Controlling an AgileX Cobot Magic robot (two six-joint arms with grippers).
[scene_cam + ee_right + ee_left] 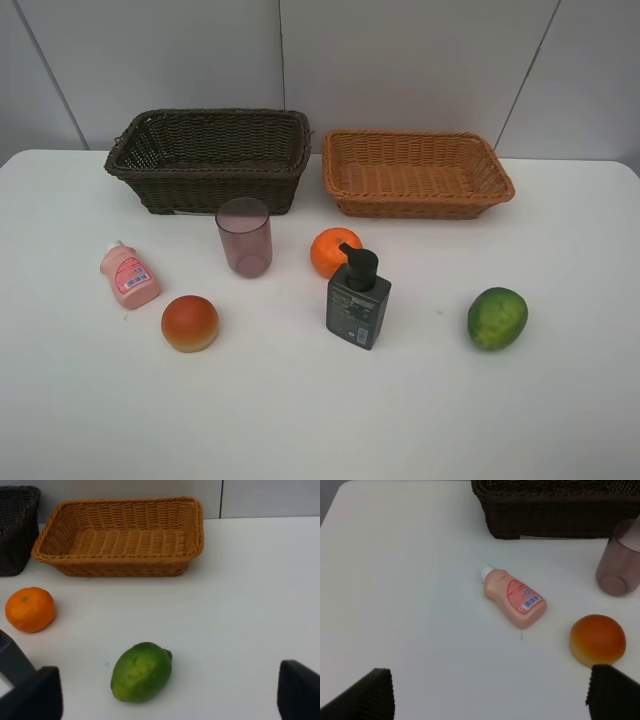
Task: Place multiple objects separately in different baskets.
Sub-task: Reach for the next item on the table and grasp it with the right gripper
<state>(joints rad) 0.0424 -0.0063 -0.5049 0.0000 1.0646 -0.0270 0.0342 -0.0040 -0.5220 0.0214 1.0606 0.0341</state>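
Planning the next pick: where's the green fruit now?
High view: the green fruit sits at the right, in front of the tan basket, right of the pump bottle.

Dark brown weave is seen on the upper-left basket [215,190], orange-tan on the right basket [420,206], plus pink bottle [129,275], purple cup [244,237], grey pump bottle [357,306], green fruit [497,318].

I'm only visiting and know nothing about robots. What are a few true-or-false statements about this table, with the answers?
1. Nothing shows inside the dark brown basket or the light tan basket. True.
2. The pink bottle stands upright. False: it lies on its side.
3. Seen from the high camera, the green fruit is the rightmost loose item on the table. True.
4. The purple cup sits inside a basket. False: it stands on the table, in front of the dark brown basket.
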